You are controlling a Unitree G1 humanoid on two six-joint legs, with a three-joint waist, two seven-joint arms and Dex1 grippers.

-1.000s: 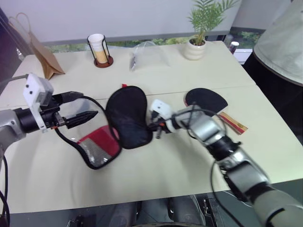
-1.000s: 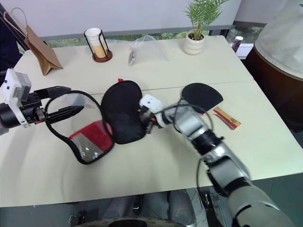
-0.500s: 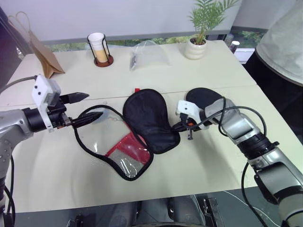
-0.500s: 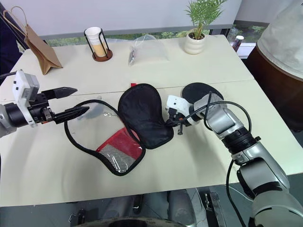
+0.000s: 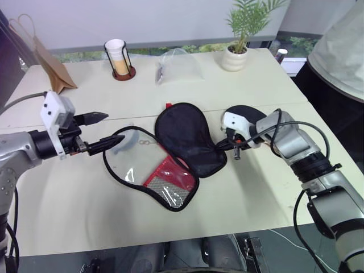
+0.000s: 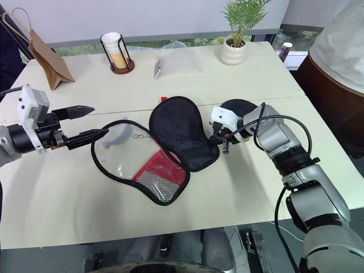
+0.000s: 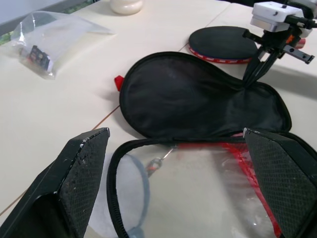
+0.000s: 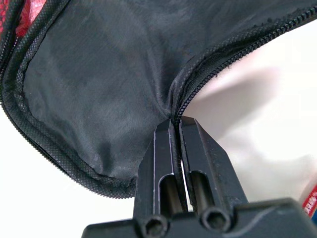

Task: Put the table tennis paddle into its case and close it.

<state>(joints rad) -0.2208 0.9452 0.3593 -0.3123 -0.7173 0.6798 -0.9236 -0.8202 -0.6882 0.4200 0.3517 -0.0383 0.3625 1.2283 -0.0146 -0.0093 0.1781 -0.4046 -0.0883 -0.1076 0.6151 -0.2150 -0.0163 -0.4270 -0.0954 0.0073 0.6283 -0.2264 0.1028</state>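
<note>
Table tennis paddle (image 5: 245,118): right half of the head and the whole handle hidden behind the right forearm. Case (image 7: 198,99): lower half cut off by the frame edge in left wrist view. Contents of clear plastic bag (image 5: 177,67) too small to tell. Person (image 5: 341,51): cut off at right frame edge.

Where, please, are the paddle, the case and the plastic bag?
paddle (image 7: 223,43), left wrist view, black rubber face.
case (image 5: 187,136), left eye view, open black flap.
plastic bag (image 6: 177,58), right eye view, clear middle.

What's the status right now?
Left pincer open at case rim. Right pincer pinching case edge. Case lies unzipped. Paddle outside, partly hidden behind right arm.
</note>
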